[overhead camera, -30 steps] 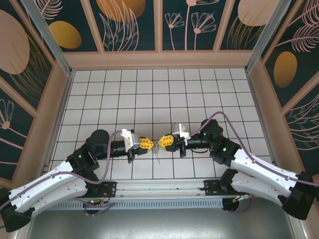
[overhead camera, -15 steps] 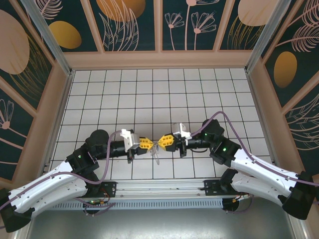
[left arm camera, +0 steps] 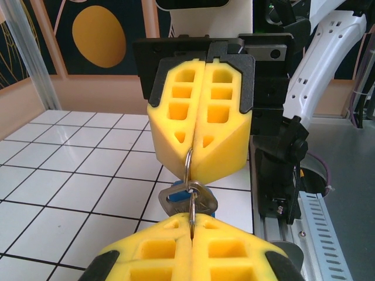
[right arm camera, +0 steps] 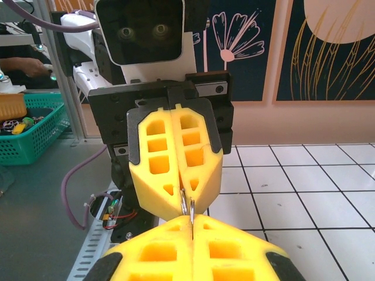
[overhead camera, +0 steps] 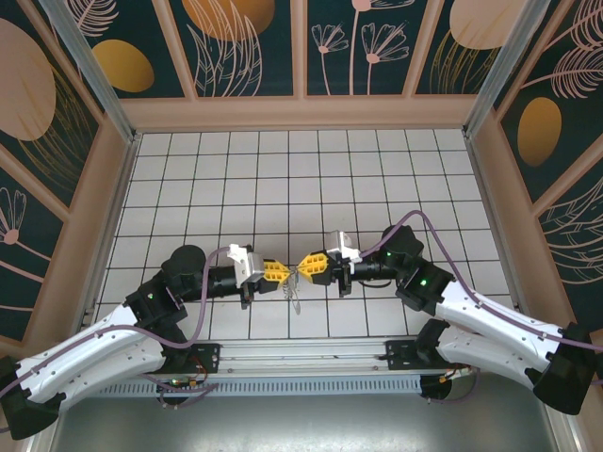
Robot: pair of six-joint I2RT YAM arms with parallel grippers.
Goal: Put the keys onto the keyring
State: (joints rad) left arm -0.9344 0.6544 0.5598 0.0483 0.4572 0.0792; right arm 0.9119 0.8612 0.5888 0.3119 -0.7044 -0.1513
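Note:
The keyring (left arm camera: 188, 167) is a thin metal loop held in the air between my two grippers, which face each other tip to tip above the white tiled table (overhead camera: 283, 179). My left gripper (left arm camera: 192, 219) is shut on the loop's near end. My right gripper (left arm camera: 191, 151) is shut on its far end. A small silver key with a blue head (left arm camera: 202, 202) hangs on the loop between the two grippers. In the right wrist view, two strands of the keyring (right arm camera: 188, 206) run between my right gripper (right arm camera: 191, 219) and left gripper (right arm camera: 183, 193). From above, the left gripper (overhead camera: 283, 271) and right gripper (overhead camera: 307, 266) nearly touch.
A metal rail (overhead camera: 301, 353) runs along the table's near edge between the arm bases. Purple cables (overhead camera: 203, 282) loop beside both arms. Wooden walls (overhead camera: 301, 111) close in the table on three sides. A green basket (right arm camera: 29, 132) stands off the table behind the left arm.
My right gripper has edged a little up, and the gap between the yellow tips is about the same. Both stay shut on the keyring.

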